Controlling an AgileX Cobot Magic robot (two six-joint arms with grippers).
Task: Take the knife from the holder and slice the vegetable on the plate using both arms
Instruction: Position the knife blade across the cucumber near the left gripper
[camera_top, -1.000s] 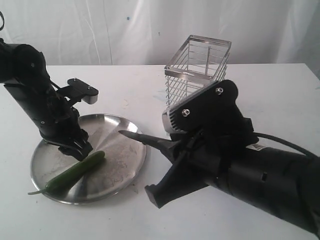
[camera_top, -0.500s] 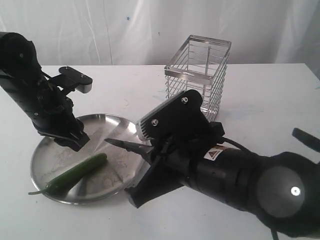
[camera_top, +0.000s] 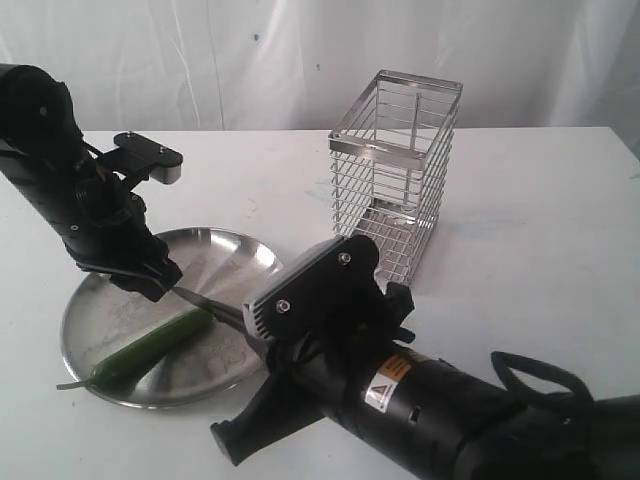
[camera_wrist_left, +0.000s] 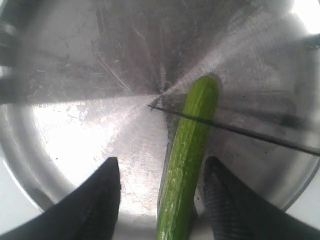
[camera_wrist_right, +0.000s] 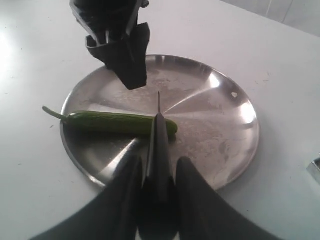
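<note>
The green vegetable (camera_top: 150, 347) lies on the steel plate (camera_top: 100, 310), stem towards the plate's near-left rim. My left gripper (camera_top: 150, 282) hovers open over it, and in the left wrist view its fingers straddle the vegetable (camera_wrist_left: 192, 135). My right gripper (camera_wrist_right: 159, 160) is shut on the black knife (camera_wrist_right: 159, 140). The thin blade (camera_wrist_left: 235, 130) crosses the vegetable near its blunt end, and I cannot tell whether it touches. The wire holder (camera_top: 395, 170) stands behind the right arm with nothing in it.
The right arm's bulky body (camera_top: 420, 400) fills the front of the white table beside the plate's rim (camera_wrist_right: 240, 155). The left arm (camera_top: 60, 170) rises from the plate's far-left side. A white curtain hangs behind the table.
My right arm has swung left and lower with the knife, bringing the blade from the plate's right edge to across the vegetable. My left gripper lifted slightly and stayed open.
</note>
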